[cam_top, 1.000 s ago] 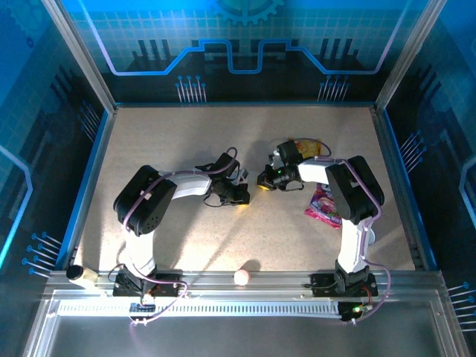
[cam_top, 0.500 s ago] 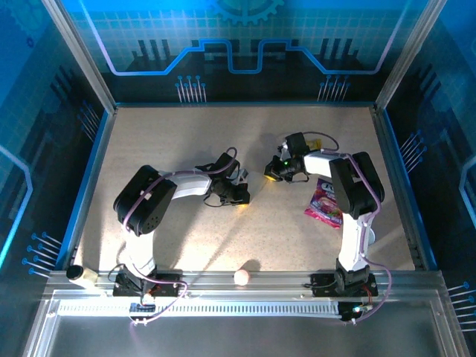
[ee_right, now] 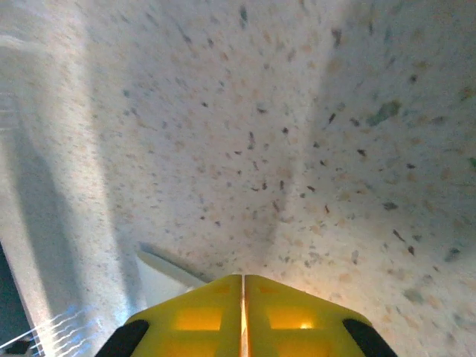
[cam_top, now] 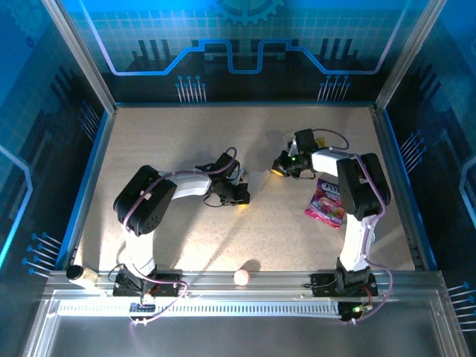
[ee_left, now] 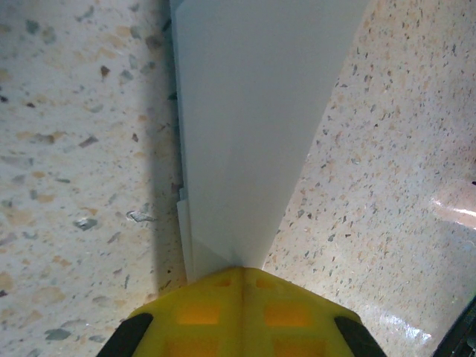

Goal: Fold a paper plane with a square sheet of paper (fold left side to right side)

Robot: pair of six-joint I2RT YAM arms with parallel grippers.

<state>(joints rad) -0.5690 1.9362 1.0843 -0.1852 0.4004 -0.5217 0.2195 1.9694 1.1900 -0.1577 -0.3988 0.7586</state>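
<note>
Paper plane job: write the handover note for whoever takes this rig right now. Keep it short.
Left claw: shut, tips on the narrow end of the sheet of paper; pinching or only pressing, cannot tell.
Right claw: shut, holding nothing, over bare table, a corner of the paper beside it.
Paper: flat on the table, between the claws.
Done: folded into a narrow, tapering, layered shape.
Left: probably firm the crease, then the remaining folds; check the grip before moving.
</note>
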